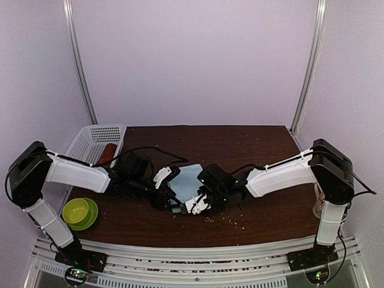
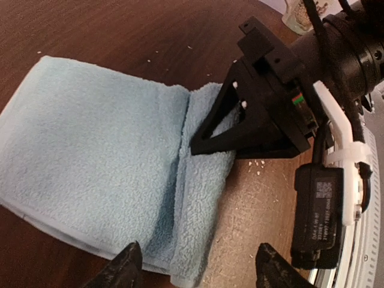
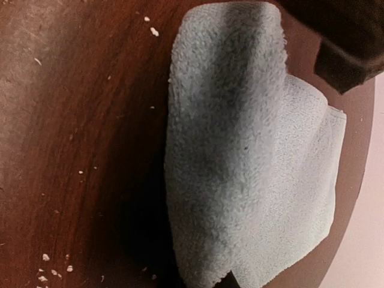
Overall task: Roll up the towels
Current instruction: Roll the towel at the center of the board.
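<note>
No text can be read with certainty. In the left wrist view, a black box [image 2: 321, 210] on the other arm, just beyond the left gripper's [image 2: 198, 273] right-hand finger [image 2: 273, 270], carries small white print, too blurred to read.

White links [image 1: 78, 174], black joints [image 1: 27, 174], cables [image 1: 150, 149]

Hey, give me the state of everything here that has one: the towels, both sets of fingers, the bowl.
light-blue towel: lying on the table, one end folded over, not rolled.
rust-red towel: lying in the white basket, form unclear.
left gripper: fingers open, holding nothing.
right gripper: fingers shut on the light-blue towel's fold.
green bowl: upright, looks empty.
</note>
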You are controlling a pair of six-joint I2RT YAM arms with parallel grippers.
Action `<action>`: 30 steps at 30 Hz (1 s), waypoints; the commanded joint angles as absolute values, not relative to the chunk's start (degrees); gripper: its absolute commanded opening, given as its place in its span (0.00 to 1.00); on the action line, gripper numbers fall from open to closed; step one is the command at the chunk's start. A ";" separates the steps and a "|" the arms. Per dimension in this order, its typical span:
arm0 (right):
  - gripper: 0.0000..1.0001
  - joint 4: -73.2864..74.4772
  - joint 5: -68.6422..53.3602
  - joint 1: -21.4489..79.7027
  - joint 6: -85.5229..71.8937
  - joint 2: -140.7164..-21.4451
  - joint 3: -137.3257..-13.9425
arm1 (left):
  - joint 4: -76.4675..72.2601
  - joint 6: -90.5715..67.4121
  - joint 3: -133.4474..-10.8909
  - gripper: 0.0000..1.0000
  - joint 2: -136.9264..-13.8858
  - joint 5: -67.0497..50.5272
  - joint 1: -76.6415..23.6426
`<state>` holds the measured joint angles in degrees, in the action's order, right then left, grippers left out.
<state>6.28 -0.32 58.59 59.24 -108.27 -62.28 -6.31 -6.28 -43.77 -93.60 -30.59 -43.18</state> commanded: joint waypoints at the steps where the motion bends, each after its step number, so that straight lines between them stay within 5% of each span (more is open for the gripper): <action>1: 0.00 27.02 -9.22 57.73 55.33 -111.60 -69.17 | -8.90 -4.72 -38.33 0.70 -85.52 -15.93 -45.33; 15: 0.00 55.92 -21.90 55.78 51.61 -124.67 -91.26 | -27.39 8.47 -16.85 0.95 -62.78 6.33 -57.64; 30: 0.00 76.02 -35.83 49.32 52.75 -138.83 -109.14 | -30.48 22.01 -21.13 0.85 -79.44 17.88 -70.93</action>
